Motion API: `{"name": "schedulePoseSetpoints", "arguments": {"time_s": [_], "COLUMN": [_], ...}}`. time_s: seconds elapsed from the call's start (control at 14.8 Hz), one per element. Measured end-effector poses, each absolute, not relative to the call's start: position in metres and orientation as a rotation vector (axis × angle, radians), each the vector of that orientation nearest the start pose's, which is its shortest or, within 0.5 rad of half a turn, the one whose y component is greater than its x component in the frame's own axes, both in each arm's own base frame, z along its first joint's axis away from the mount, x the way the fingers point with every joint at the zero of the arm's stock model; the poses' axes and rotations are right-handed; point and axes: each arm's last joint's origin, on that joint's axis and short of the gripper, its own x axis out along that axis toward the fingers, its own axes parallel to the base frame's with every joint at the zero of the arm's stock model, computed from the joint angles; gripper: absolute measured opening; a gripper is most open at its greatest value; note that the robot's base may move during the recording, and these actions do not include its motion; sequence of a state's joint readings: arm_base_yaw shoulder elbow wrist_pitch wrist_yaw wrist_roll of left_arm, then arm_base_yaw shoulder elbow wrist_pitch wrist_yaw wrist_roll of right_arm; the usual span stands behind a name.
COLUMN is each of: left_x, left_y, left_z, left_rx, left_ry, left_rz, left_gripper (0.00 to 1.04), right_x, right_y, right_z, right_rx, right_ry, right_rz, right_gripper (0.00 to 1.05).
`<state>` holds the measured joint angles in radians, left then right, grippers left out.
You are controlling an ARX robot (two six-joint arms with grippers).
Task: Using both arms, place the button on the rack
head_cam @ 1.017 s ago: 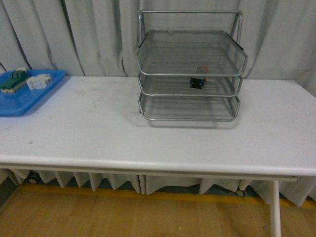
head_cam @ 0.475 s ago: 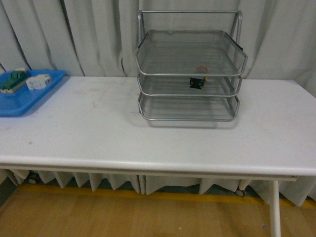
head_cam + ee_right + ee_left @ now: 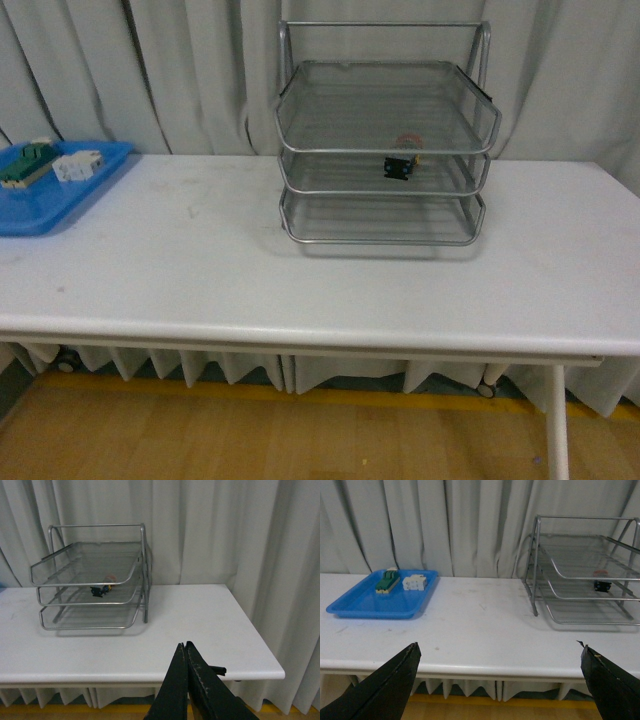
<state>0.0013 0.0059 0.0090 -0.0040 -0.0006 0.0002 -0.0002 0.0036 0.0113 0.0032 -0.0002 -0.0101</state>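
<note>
Since the mesh of the top tier sits in front of it, the button is pretty hard to read in the front view: you get a dark body and a faint reddish cap showing through the wire, and that's about it. It sits on the middle tier of the rack, toward the rack's right side. Neither arm shows up in the front view at all.

From the left wrist view the left gripper is only two black fingertips poking in at the corners, spread wide apart with nothing between them, and the button is well away from them inside the rack, whose right end is cut off by the frame edge.

Right wrist view: the right gripper has its fingers pressed together, holding nothing, well clear of the button up in the rack.

Well to the left of the rack is a blue tray, partly cropped, carrying a green-and-cream component and a white block. Everything sits on a white table.
</note>
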Motion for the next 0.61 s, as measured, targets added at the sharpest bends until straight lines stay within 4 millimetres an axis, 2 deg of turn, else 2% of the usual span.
{"name": "schedulePoseSetpoints", "arguments": {"time_s": [0.61], "left_x": [0.0975], "left_y": [0.0001], "left_z": [0.1658], "left_rx": [0.001], "left_ry": [0.0], "left_rz": [0.002], "left_gripper": [0.98], "right_x": [0.0971], "right_y": [0.0], "right_z": [0.167], "right_rx": [-0.008], "right_ry": [-0.006], "right_rz": [0.0], "right_gripper": [0.02]}}
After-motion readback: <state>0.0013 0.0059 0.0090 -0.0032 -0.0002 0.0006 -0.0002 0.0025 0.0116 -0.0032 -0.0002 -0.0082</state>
